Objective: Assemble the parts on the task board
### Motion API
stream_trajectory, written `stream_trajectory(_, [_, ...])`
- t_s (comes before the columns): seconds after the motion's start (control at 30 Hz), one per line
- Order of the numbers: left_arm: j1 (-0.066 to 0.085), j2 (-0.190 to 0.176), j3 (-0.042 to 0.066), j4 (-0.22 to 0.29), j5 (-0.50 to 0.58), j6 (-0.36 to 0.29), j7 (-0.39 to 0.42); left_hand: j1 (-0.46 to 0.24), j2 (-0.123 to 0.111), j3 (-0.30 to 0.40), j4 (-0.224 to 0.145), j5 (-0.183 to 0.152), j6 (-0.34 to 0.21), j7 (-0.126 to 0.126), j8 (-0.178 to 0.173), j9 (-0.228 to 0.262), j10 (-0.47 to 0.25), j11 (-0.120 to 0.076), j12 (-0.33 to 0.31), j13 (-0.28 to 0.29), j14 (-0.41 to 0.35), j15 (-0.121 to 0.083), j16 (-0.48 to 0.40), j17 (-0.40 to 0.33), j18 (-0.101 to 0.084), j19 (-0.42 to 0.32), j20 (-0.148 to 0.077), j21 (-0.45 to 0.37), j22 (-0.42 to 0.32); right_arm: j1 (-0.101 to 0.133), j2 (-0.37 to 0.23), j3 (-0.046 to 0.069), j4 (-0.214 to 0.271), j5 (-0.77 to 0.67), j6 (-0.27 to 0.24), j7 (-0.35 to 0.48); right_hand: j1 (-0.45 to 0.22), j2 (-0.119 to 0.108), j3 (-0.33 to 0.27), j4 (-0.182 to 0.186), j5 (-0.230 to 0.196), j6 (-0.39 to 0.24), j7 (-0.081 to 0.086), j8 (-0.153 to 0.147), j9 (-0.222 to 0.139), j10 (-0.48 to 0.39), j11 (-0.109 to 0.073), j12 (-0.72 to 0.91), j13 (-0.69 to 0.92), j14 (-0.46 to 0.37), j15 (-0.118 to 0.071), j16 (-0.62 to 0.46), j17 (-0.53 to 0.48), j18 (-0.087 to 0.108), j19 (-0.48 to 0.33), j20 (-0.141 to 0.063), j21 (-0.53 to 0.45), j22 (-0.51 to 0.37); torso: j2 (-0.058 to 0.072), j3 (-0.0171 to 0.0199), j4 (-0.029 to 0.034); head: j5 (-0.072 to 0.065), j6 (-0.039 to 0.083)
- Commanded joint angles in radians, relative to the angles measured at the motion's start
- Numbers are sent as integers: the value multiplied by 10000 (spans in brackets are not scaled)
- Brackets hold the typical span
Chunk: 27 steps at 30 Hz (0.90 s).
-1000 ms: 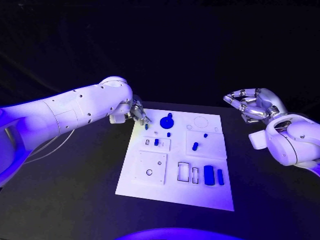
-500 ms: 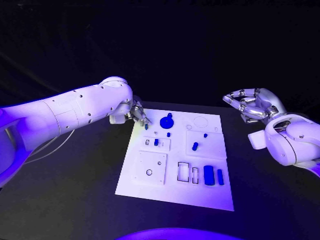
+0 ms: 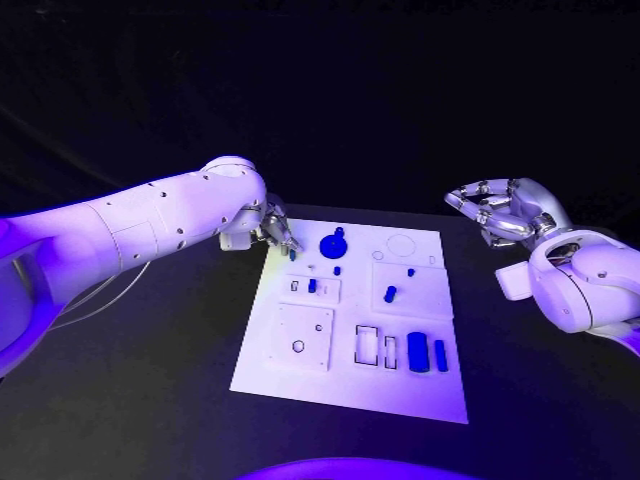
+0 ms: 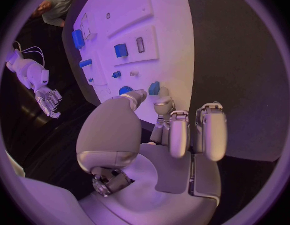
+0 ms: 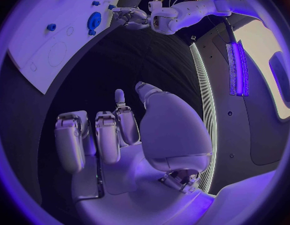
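The left hand point(image 4: 160, 112) pinches a small blue part point(image 4: 154, 88) at the task board point(image 3: 352, 370) far corner; the right hand point(image 3: 505, 213) hovers with fingers apart, holding nothing.

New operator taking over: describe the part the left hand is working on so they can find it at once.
Start at the white task board mid-table and go to its far left corner, where the left hand reaches in. At its fingertips is a small blue part. The round blue gear-like part beside it is much bigger.

A matte black table point(image 3: 147, 400) is seen spread beneath everything, and a dark black curtain backdrop point(image 3: 335, 90) is hung behind it.
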Motion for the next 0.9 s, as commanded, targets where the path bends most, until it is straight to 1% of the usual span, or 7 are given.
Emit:
stream_trajectory(0.03, [-1,21,1,-7,126,1,94,166,19,54,-25,47,54,4,-40,-25,33,-6,59,-14,1040,20,36,2635,95,7,25,12,557,-6,3,0,12,-30,109,76,83,17,-42,-16,22,-75,8,64,17,23,-13,12,781,976,-45,-47,2204,-42,820,-54,-50,2410,-2,-3,-2,5,-52])
stream_trajectory(0.13, [-2,15,1,-13,134,-31,98,339,48,85,-54,48,71,-1,-54,-40,37,-12,65,-16,1040,15,36,2635,95,8,19,12,561,-6,3,0,14,-30,108,77,96,30,-36,-18,32,-75,7,68,18,24,-14,13,781,976,-46,-46,2207,-40,815,-55,-57,2406,-5,-2,-2,4,-71])
stream_trajectory(0.23, [-2,13,0,-14,147,-85,129,758,201,260,-179,55,113,-33,-58,-53,42,-42,66,-30,1040,-10,36,2635,89,23,5,26,592,-6,3,0,13,-30,101,78,96,30,-36,-18,32,-75,7,68,18,24,-14,13,781,976,-46,-46,2207,-40,815,-55,-57,2406,-11,-1,-4,19,-74])
stream_trajectory(0.3, [-3,9,0,-11,186,-131,155,1173,322,499,-406,71,139,-67,-42,-47,67,-77,92,0,1040,-41,36,2635,90,23,-14,25,593,-6,5,0,11,-30,98,80,107,36,-33,-22,39,-77,7,70,18,19,-15,8,776,976,-46,-46,2207,-37,808,-55,-68,2399,-11,1,-3,22,-78])
stream_trajectory(0.4, [-3,5,-1,-9,340,-190,216,1981,465,1241,-1034,66,90,-67,21,16,109,-91,78,-13,1040,-66,36,2635,79,47,-53,45,639,-6,8,0,11,-30,94,85,107,36,-33,-22,39,-77,7,70,18,19,-15,8,776,976,-46,-46,2207,-37,808,-55,-68,2399,-11,0,-6,34,-80])
stream_trajectory(0.53, [-5,-7,-2,-3,538,-221,277,2189,376,2232,-1548,107,32,57,120,131,152,-9,45,-47,1040,7,36,2635,68,70,-2,72,694,-6,7,0,10,-30,91,90,117,40,-30,-25,47,-78,7,73,19,21,-15,9,777,974,-47,-49,2197,-39,813,-56,-60,2404,-13,0,-5,41,-94])
stream_trajectory(0.9, [-10,-211,-5,208,916,-605,292,1762,51,3384,-2014,168,170,57,246,278,306,-8,157,30,1040,17,36,2635,66,82,25,90,731,-6,8,0,-1,-30,85,94,117,40,-30,-25,47,-78,7,73,19,21,-15,9,777,974,-47,-49,2197,-39,813,-56,-60,2404,-25,4,14,97,-78])
